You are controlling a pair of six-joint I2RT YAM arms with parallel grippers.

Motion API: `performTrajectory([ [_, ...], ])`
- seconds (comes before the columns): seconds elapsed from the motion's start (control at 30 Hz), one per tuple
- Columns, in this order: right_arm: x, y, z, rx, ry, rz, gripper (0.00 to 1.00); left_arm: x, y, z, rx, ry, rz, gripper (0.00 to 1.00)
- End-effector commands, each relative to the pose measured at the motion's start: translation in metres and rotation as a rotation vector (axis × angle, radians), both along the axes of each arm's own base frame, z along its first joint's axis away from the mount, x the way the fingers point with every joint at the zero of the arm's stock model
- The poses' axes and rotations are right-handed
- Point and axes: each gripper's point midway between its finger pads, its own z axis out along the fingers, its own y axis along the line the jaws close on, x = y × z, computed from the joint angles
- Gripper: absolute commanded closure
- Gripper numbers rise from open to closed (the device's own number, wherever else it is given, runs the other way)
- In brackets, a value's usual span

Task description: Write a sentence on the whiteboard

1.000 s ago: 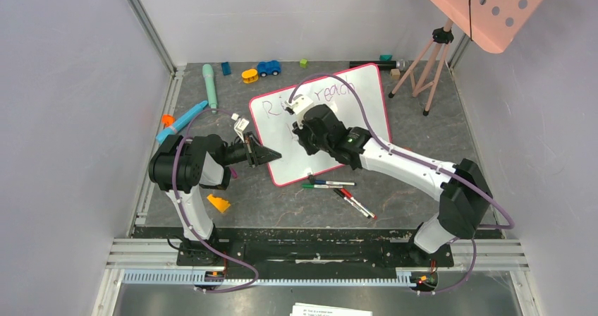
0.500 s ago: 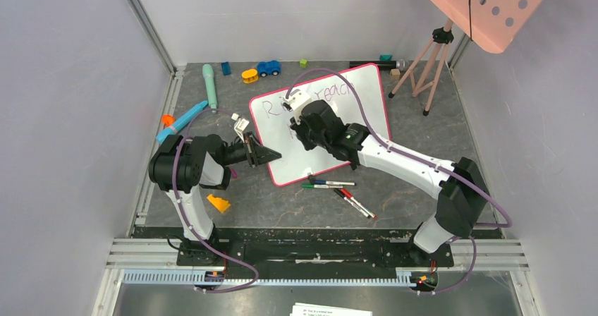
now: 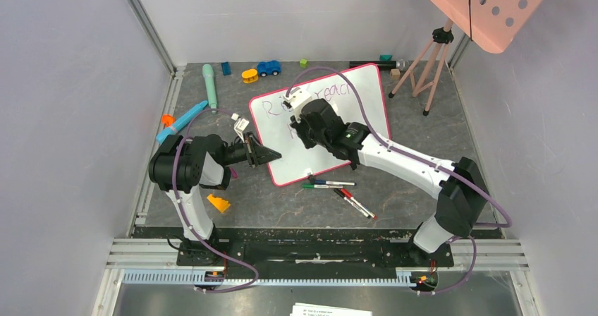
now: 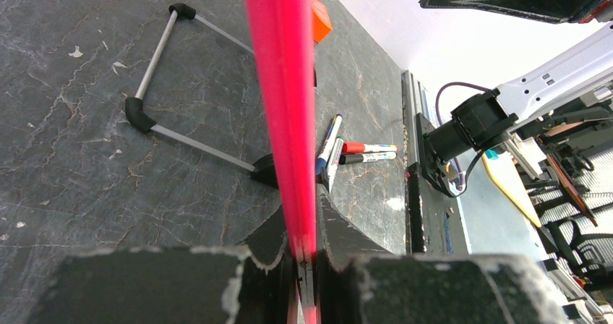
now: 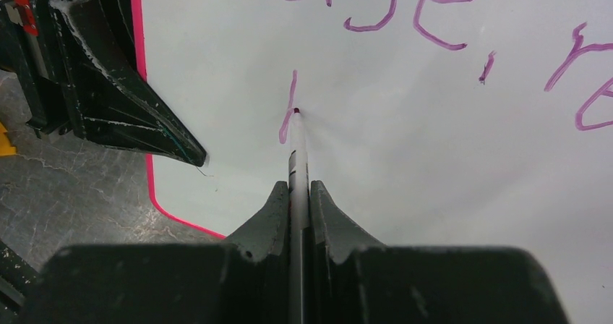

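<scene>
The whiteboard (image 3: 356,111) lies tilted mid-table, white with a pink-red rim. My left gripper (image 3: 271,154) is shut on its left rim, seen edge-on in the left wrist view (image 4: 282,107). My right gripper (image 3: 300,122) is shut on a marker (image 5: 298,161) whose purple tip touches the board (image 5: 448,165). The sentence (image 5: 405,13) shows "Rise, re" in purple ink, with one short stroke of a second line (image 5: 288,111) at the tip. In the top view "R" and "reach" (image 3: 335,90) show; the rest is hidden by my right arm.
Several loose markers (image 3: 338,189) lie in front of the board. Toys line the back: a teal stick (image 3: 209,83), a yellow and blue car (image 3: 259,70). A tripod (image 3: 426,65) with a salmon perforated panel (image 3: 486,5) stands back right. An orange block (image 3: 218,203) sits front left.
My right gripper has shifted slightly up over the board with the marker. The left gripper and the board have stayed still.
</scene>
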Motion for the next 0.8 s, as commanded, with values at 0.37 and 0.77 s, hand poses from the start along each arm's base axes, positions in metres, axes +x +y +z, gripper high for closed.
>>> performTrajectory([
  [0.37, 0.020, -0.024, 0.013, -0.010, -0.060, -0.092, 1.00, -0.012, -0.006, 0.003, 0.024, -0.172, -0.090, 0.93],
  [0.77, 0.004, -0.033, -0.009, -0.017, -0.007, -0.082, 1.00, -0.012, -0.006, 0.003, 0.024, -0.171, -0.089, 0.93],
])
